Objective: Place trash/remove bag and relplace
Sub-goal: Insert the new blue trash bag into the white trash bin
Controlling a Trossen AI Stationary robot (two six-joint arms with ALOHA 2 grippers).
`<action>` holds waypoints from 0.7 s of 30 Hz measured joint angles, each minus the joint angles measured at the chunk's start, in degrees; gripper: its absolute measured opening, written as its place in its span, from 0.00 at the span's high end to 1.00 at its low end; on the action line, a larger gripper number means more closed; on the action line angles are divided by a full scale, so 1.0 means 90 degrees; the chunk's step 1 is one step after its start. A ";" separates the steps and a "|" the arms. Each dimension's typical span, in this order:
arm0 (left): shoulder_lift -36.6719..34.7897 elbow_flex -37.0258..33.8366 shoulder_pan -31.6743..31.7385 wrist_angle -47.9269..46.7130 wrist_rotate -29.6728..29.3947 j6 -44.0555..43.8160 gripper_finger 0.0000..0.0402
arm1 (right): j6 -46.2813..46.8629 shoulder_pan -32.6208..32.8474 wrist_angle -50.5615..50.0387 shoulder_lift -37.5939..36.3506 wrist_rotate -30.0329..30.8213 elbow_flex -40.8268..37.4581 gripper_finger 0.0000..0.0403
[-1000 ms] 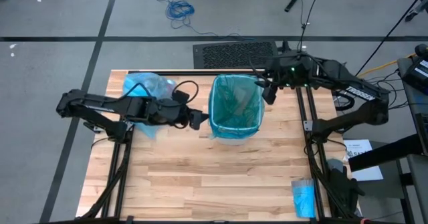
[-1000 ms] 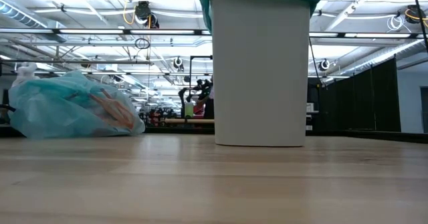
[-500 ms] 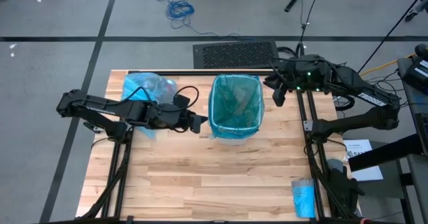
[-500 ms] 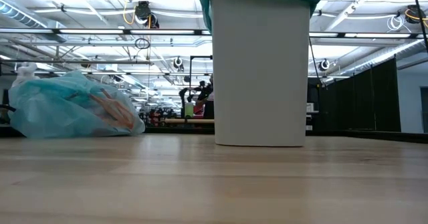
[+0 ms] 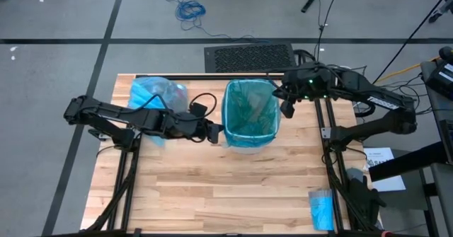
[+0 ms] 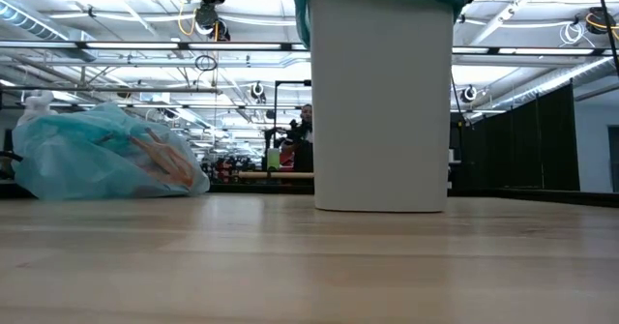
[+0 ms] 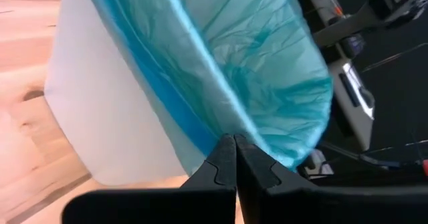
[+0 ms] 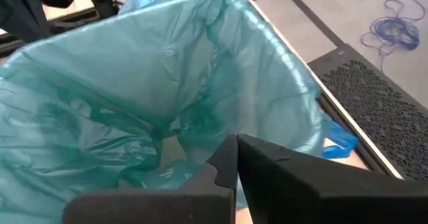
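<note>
- The bin [image 5: 249,117] stands upright in the middle of the bench [image 5: 212,187], lined with a teal bag [image 8: 134,117] folded over its rim.
- The left gripper [image 5: 214,133] is at the bin's left rim, jaws fully closed, tips against the bag's fold.
- The right gripper [image 5: 287,108] is at the opposite rim, jaws also closed; whether plastic is pinched, I cannot tell.
- The light blue bag [image 5: 157,95] with the trash lies at the back left, near the left arm.
- The rim lies between both grippers.
</note>
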 joint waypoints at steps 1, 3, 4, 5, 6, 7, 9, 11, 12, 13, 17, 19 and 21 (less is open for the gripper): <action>0.0015 -0.0002 0.0000 -0.0012 0.0002 0.0001 1.00 | -0.0013 0.0000 0.0002 0.0042 -0.0011 0.0000 1.00; 0.0087 -0.0002 0.0002 0.0001 0.0002 0.0004 1.00 | -0.0018 0.0002 0.0000 0.0099 -0.0017 0.0000 1.00; 0.0111 -0.0002 0.0002 -0.0008 0.0004 0.0005 1.00 | -0.0018 0.0000 0.0009 0.0119 -0.0017 0.0000 1.00; 0.0135 -0.0002 0.0002 -0.0047 0.0007 0.0006 1.00 | -0.0021 0.0000 0.0014 0.0123 -0.0017 0.0000 1.00; 0.0182 -0.0002 0.0002 -0.0069 0.0007 0.0006 1.00 | -0.0035 0.0000 0.0037 0.0127 -0.0017 0.0000 1.00; 0.0234 -0.0002 0.0002 -0.0044 0.0007 0.0006 1.00 | -0.0039 0.0000 0.0077 0.0132 -0.0017 0.0000 1.00; 0.0307 -0.0004 0.0002 -0.0064 0.0010 0.0008 1.00 | -0.0039 0.0000 0.0109 0.0139 -0.0017 0.0000 1.00; 0.0407 -0.0005 0.0002 -0.0006 0.0012 0.0006 1.00 | -0.0039 0.0000 0.0137 0.0139 -0.0017 0.0000 1.00; 0.0443 -0.0005 0.0002 0.0010 0.0012 0.0006 1.00 | -0.0039 0.0000 0.0141 0.0139 -0.0017 0.0000 1.00; 0.0467 -0.0005 0.0002 0.0001 0.0021 0.0006 1.00 | -0.0039 0.0000 0.0136 0.0139 -0.0017 0.0000 1.00; 0.0610 -0.0005 0.0002 0.0046 0.0098 0.0009 1.00 | -0.0041 0.0000 0.0134 0.0139 -0.0015 0.0000 1.00; 0.0676 -0.0005 0.0002 0.0125 0.0107 0.0011 1.00 | -0.0042 0.0000 0.0113 0.0139 -0.0015 0.0000 1.00; 0.0734 -0.0005 0.0002 0.0136 0.0109 0.0011 1.00 | -0.0041 0.0000 0.0054 0.0139 -0.0013 0.0000 1.00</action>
